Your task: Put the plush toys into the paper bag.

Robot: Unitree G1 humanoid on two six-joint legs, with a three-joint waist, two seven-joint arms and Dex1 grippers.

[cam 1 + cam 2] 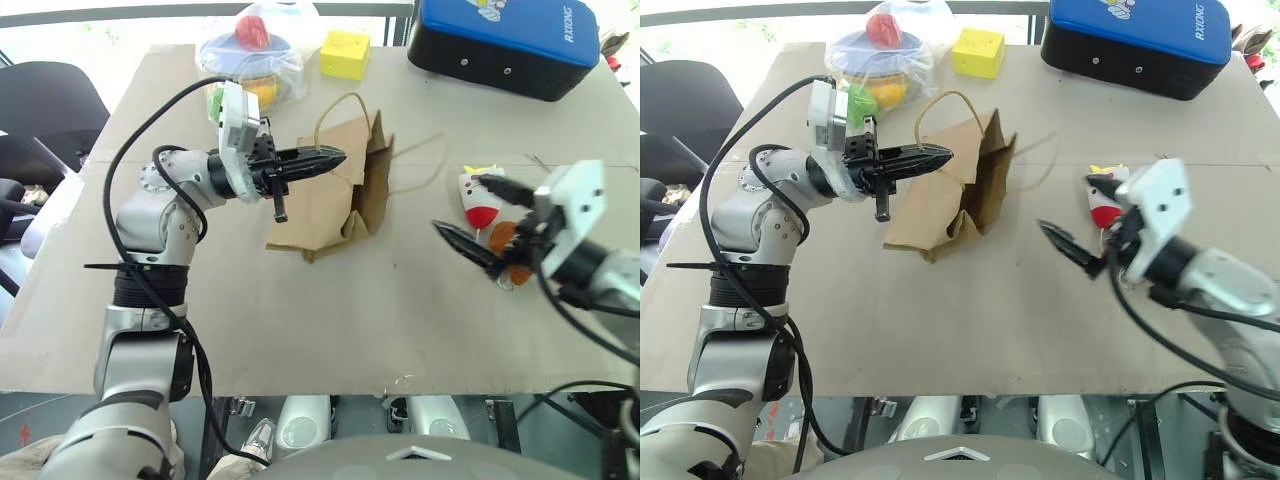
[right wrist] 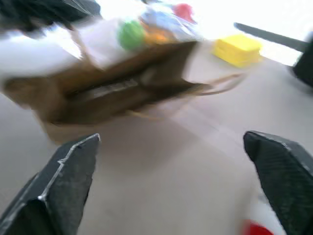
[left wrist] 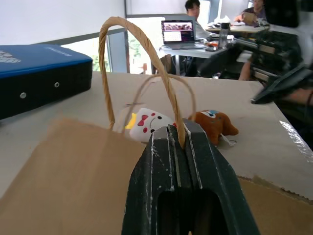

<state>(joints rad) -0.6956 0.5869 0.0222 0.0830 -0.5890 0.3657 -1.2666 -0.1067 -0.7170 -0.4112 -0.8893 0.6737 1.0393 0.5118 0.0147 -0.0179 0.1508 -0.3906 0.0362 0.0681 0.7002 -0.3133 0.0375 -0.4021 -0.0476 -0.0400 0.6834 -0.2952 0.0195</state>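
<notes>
The white plush toy with a red bottom and brown plush toy lie just beside the spread right gripper, while the left gripper, pinching one twisted handle, holds the brown kraft paper bag well apart.

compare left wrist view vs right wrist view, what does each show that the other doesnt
Clear only in the left wrist view: the left gripper shut on the paper bag's handle, the white plush toy and brown plush toy lying beyond, and the blue-and-black case. Clear only in the right wrist view: the right gripper with fingers wide apart, the bag's open mouth, the yellow block. Both: the paper bag.
</notes>
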